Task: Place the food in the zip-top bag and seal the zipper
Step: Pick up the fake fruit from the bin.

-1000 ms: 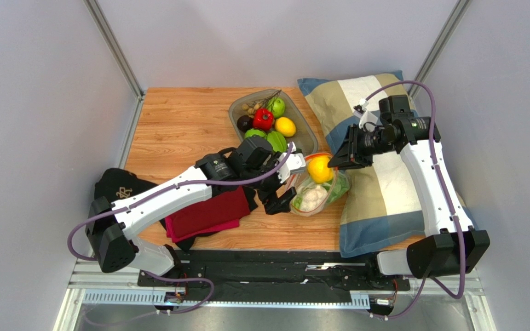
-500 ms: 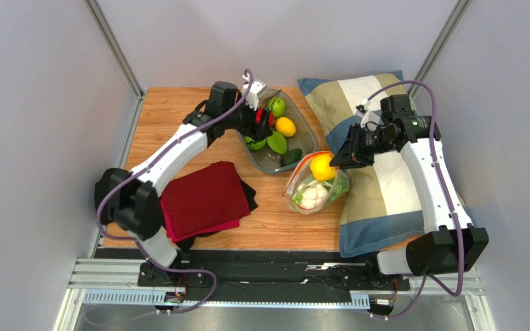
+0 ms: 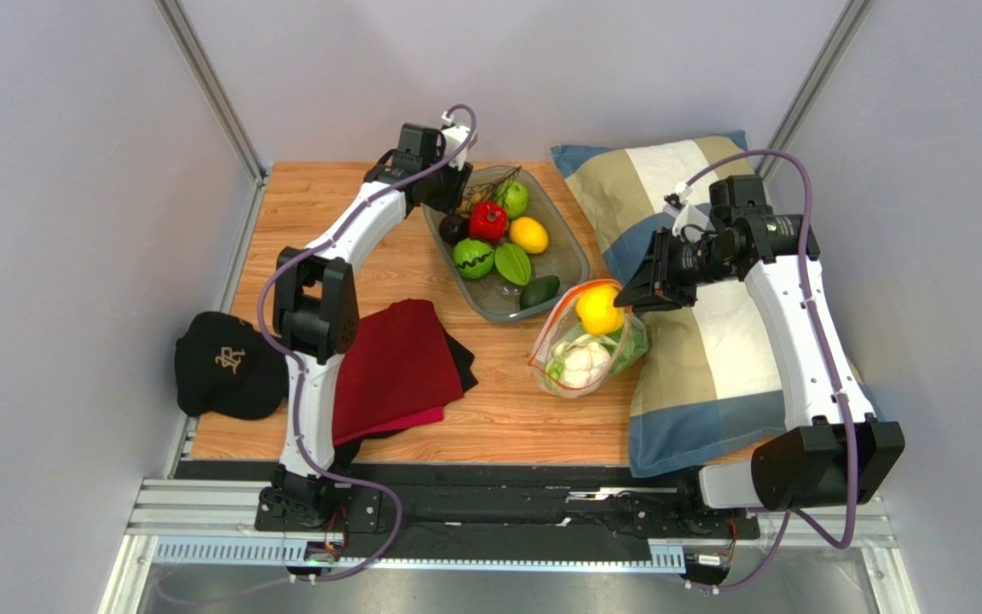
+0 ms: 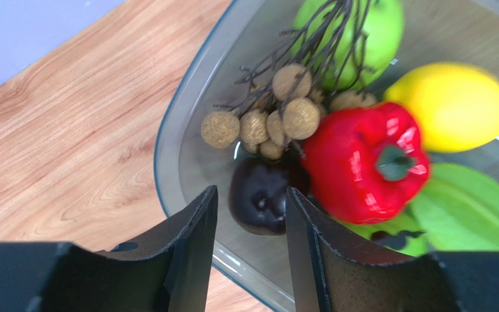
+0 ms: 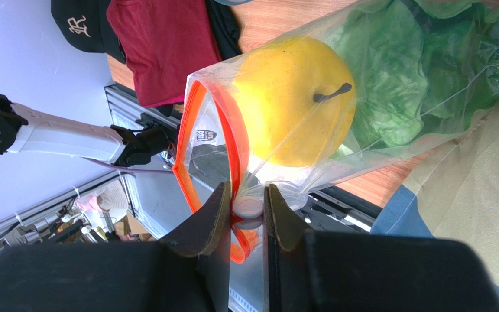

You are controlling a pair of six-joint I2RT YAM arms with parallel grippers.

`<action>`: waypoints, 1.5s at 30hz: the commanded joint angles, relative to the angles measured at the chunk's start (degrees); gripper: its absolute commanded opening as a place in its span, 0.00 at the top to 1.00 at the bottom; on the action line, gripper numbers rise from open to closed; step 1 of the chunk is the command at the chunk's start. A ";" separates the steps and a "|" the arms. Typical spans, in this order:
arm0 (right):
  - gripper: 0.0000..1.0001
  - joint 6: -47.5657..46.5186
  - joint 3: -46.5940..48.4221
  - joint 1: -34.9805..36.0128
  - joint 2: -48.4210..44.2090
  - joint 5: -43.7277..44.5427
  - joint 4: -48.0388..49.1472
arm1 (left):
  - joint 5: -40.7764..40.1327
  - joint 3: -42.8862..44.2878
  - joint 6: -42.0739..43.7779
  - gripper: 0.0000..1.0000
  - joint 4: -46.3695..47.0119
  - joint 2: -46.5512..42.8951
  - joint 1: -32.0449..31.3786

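The clear zip-top bag [image 3: 583, 352] lies by the pillow, its mouth open. Inside are the yellow fruit [image 3: 599, 310], the white cauliflower [image 3: 582, 363] and the green cabbage [image 3: 627, 346]. My right gripper [image 3: 632, 292] is shut on the red-orange zipper [image 5: 200, 117] at a small white slider [image 5: 248, 207] and holds the mouth edge up. The right wrist view shows the yellow fruit [image 5: 294, 101] and cabbage [image 5: 415, 78] through the plastic. My left gripper [image 3: 448, 202] is open and empty over the tray's far left corner, above a dark fruit [image 4: 262, 195].
The grey tray [image 3: 565, 251] holds a red pepper [image 4: 363, 169], a lemon [image 4: 454, 104], green fruits [image 4: 363, 32] and a brown berry cluster [image 4: 265, 117]. A checked pillow [image 3: 701, 371] lies at right. A red cloth [image 3: 387, 371] and a black cap [image 3: 221, 365] lie at front left.
My left arm swung from beside the bag to the tray's far left corner, uncovering the red cloth and cap. My right gripper kept its hold on the bag's mouth.
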 commanded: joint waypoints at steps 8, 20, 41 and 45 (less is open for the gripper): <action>1.00 0.70 0.46 -0.76 1.35 -0.32 1.89 | 3.81 2.56 10.58 0.37 -9.31 4.50 -0.11; 1.00 0.79 0.99 -0.76 1.97 -0.41 1.98 | -0.32 20.03 12.25 0.26 -20.11 15.31 -1.16; 1.00 0.44 1.25 -0.76 2.14 -0.68 2.06 | -2.51 20.21 11.46 0.52 -19.32 2.67 -1.34; 1.00 0.53 1.43 -0.76 2.23 -0.59 2.06 | -0.50 17.68 12.07 0.58 -22.04 -2.34 -1.43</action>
